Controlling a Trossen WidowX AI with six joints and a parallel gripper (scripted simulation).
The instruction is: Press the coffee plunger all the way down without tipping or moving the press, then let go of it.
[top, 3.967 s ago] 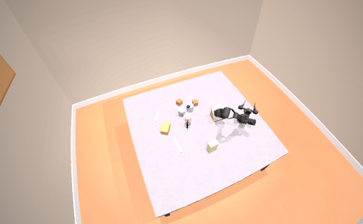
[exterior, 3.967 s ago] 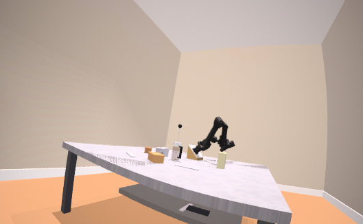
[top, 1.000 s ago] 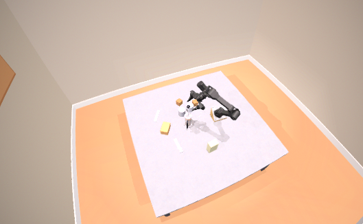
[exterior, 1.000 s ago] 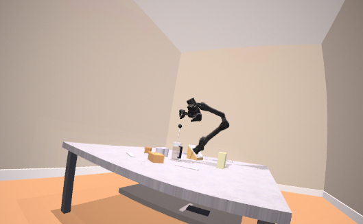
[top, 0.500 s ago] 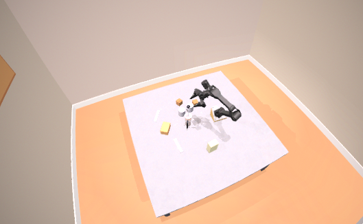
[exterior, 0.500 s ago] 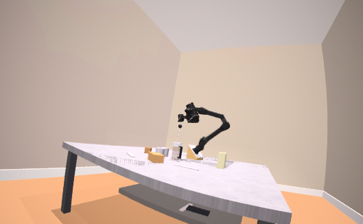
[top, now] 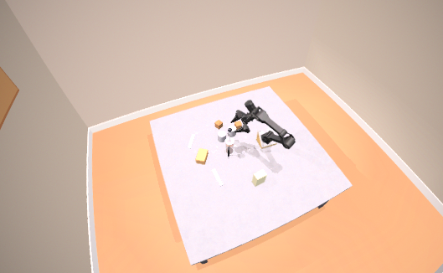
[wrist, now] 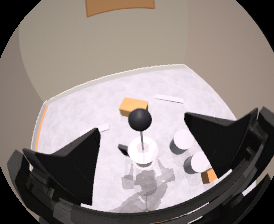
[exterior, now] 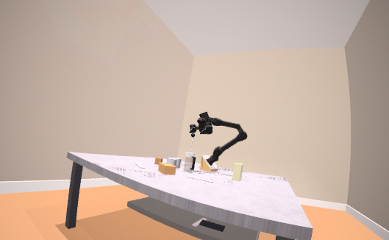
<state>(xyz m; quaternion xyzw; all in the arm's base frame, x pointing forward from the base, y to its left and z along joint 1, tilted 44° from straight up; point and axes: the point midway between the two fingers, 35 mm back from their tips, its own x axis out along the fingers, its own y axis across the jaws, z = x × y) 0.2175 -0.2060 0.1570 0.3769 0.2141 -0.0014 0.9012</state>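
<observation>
Stage: approach; plunger raised, press upright
Jaws of the gripper (top: 240, 122) (exterior: 193, 129) (wrist: 143, 157) stand spread, empty. The knob (top: 229, 130) (exterior: 193, 135) (wrist: 140, 120) sits at wrist-view centre, above the press (top: 229, 146) (exterior: 189, 162) (wrist: 143, 151). Remaining: 1 full press, then release.

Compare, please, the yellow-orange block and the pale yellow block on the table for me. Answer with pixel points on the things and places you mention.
The yellow-orange block (top: 202, 156) (exterior: 167, 168) (wrist: 133, 106) lies low and flat, whereas the pale yellow block (top: 259, 178) (exterior: 237, 171) stands tall and upright. The first is a warm, deeper orange-yellow; the second is a pale, creamy yellow. Both are box-shaped and rest on the table (top: 230, 222) (exterior: 254, 200) (wrist: 73, 115).
</observation>
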